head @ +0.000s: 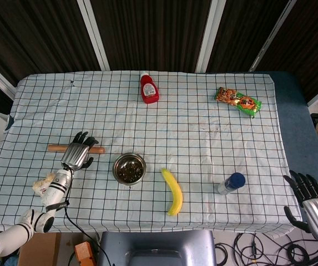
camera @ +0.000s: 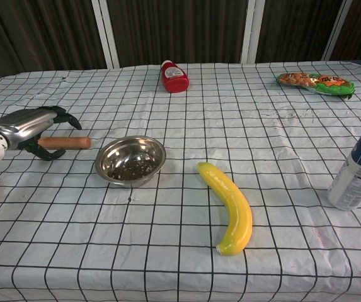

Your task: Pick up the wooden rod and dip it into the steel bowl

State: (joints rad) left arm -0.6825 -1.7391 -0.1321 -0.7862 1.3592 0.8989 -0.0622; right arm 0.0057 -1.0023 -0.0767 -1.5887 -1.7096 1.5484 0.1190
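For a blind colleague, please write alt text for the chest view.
The left hand hovers over a wooden rod lying on a checked tablecloth, its fingers still open, beside a steel bowl. A banana, a red ketchup bottle, a snack packet and a blue-capped bottle lie around.

Dark panelled wall (head: 147, 27) with pale uprights (head: 95, 33), checked tablecloth (head: 203, 138), blue table top

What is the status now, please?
Left hand over wooden rod, grip not confirmed. Right hand open, off table. Steel bowl beside rod, path clear.
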